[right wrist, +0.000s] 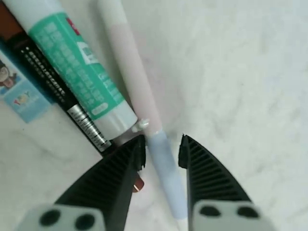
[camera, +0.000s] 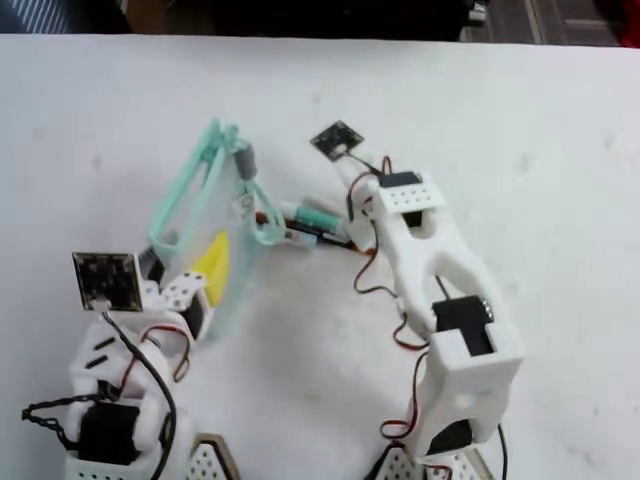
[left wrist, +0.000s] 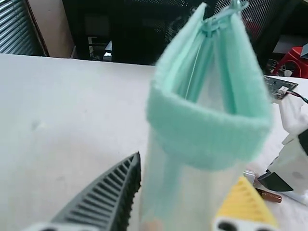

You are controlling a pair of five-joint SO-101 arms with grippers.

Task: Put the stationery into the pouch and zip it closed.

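A see-through pouch (camera: 205, 215) with mint-green trim stands up off the white table, its zipper mouth (left wrist: 207, 57) gaping. My left gripper (left wrist: 187, 171) is shut on the pouch's lower edge, one dark and one yellow finger (camera: 213, 265) on either side. Right of the pouch lies a small heap of stationery (camera: 312, 222): a white and teal tube (right wrist: 77, 62), a dark pen (right wrist: 57, 91), a blue card (right wrist: 19, 91) and a pastel pen (right wrist: 130, 72). My right gripper (right wrist: 161, 144) is open and low over the table, its fingers straddling the pastel pen's blue end with a small gap.
The pouch's green loop strap (camera: 262, 215) hangs toward the stationery. Red wires (camera: 375, 285) trail beside the right arm (camera: 440, 290). The table's far edge (camera: 320, 36) meets a dark room behind. Bare tabletop lies to the far left and right.
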